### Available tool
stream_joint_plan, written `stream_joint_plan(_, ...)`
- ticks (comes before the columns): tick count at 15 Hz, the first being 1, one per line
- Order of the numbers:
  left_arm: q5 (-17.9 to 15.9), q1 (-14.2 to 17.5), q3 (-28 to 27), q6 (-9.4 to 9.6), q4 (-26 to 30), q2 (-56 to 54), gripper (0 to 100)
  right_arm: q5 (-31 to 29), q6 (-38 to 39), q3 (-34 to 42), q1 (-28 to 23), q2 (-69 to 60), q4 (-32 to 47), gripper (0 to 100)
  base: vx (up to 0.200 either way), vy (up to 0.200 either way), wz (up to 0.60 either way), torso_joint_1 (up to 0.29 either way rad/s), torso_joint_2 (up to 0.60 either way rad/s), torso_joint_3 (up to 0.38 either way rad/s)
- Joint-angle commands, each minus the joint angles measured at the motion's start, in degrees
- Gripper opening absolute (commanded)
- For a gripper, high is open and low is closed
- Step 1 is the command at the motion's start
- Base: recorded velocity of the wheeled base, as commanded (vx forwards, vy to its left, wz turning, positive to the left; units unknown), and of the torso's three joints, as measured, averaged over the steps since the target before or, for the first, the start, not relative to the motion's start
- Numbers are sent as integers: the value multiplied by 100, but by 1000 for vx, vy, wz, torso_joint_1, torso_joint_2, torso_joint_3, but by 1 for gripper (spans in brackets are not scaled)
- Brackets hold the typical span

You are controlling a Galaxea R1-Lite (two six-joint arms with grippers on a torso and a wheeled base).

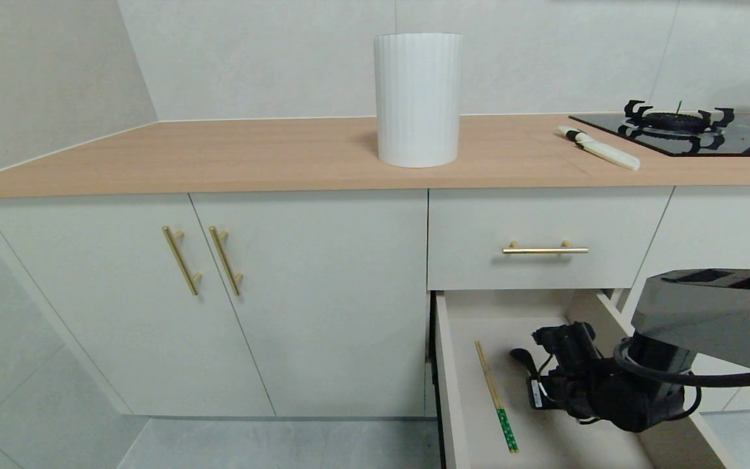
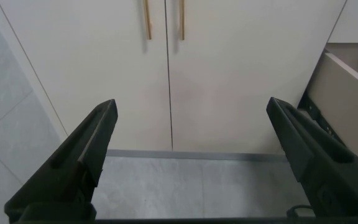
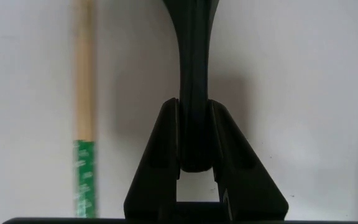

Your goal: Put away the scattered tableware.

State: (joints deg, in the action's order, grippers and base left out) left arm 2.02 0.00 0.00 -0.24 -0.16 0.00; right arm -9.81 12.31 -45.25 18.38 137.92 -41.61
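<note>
The lower drawer stands pulled out. A pair of wooden chopsticks with green ends lies on its floor. Beside them is a black spoon, and my right gripper is inside the drawer, shut on its handle. In the right wrist view the fingers clamp the black handle, with the chopsticks alongside. A white knife lies on the wooden countertop. My left gripper hangs open and holds nothing, low in front of the cabinet doors.
A tall white ribbed container stands on the counter's middle. A black gas hob is at the far right. The upper drawer with a brass handle is closed just above the open one. Grey tiled floor lies below.
</note>
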Motion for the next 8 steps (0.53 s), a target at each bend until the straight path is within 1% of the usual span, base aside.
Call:
stream_joint_plan(1, 0, 0, 0, -2, -2, 0, 100, -82, -27, 8, 34, 173, 3, 0, 0, 0, 0, 0, 0, 0)
stream_joint_plan(3, 0, 0, 0, -2, -2, 0, 100, -258, -27, -1, 60, 217, 3, 0, 0, 0, 0, 0, 0, 0)
stream_joint_plan(8, 0, 0, 0, -2, -2, 0, 100, -267, -36, -10, 60, 217, 3, 0, 0, 0, 0, 0, 0, 0)
